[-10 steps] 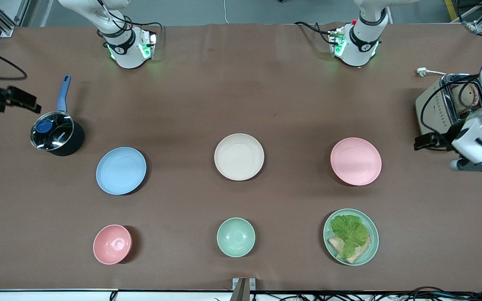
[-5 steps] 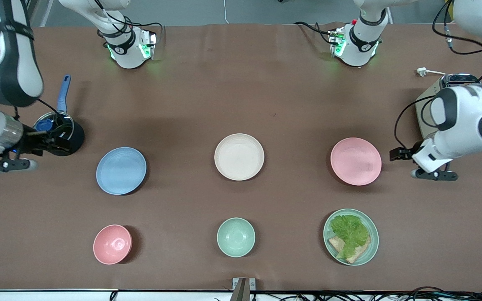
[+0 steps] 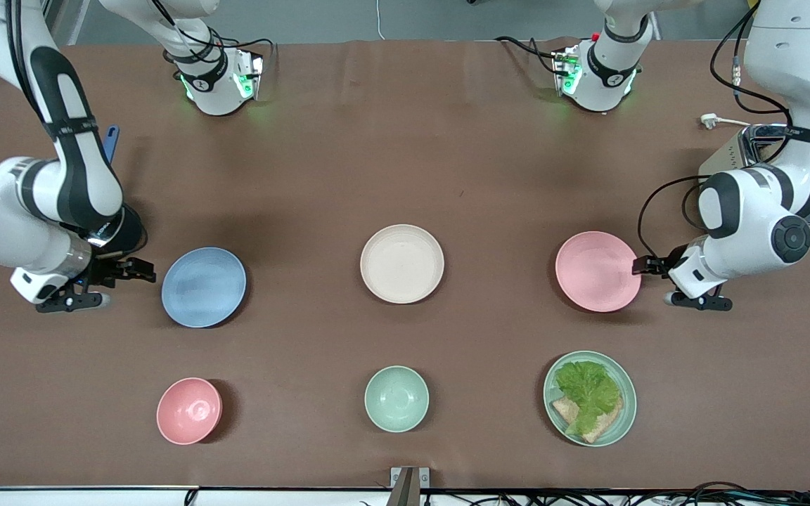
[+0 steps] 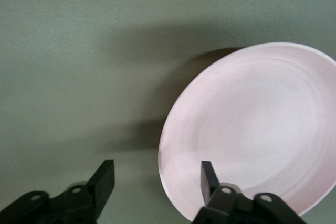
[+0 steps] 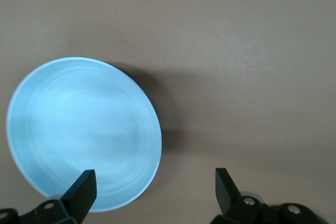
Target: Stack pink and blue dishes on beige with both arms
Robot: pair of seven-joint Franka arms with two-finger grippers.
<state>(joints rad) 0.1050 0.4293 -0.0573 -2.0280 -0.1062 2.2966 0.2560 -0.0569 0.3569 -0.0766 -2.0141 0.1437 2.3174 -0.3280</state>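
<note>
End effectors came first to the eye. The left end effector (image 3: 640, 266) hung low at the rim of the pale pink round matte plate (image 3: 598, 271), on the side toward the left arm's end of the counter (image 3: 405, 154), its black fingers (image 4: 104, 178) spread wide with nothing between them; in the left wrist view one finger stood over the plate's edge and the other over bare counter. The right end effector (image 3: 139, 270) sat just beside the pale blue round matte plate (image 3: 203, 287), toward the right arm's end, even wider and empty, one finger (image 5: 83, 187) over the blue rim.

Between the two plates, well apart from both, lay the cream-beige round matte plate (image 3: 401, 263), bare. Nearer the front camera stood a small deep pink bowl (image 3: 188, 410), a mint-green bowl (image 3: 396, 398) and a green plate with lettuce and bread (image 3: 590, 398). A chrome toaster (image 3: 749, 156) stood partly hidden by the left arm, and a dark saucepan's blue handle (image 3: 110, 143) showed past the right arm.
</note>
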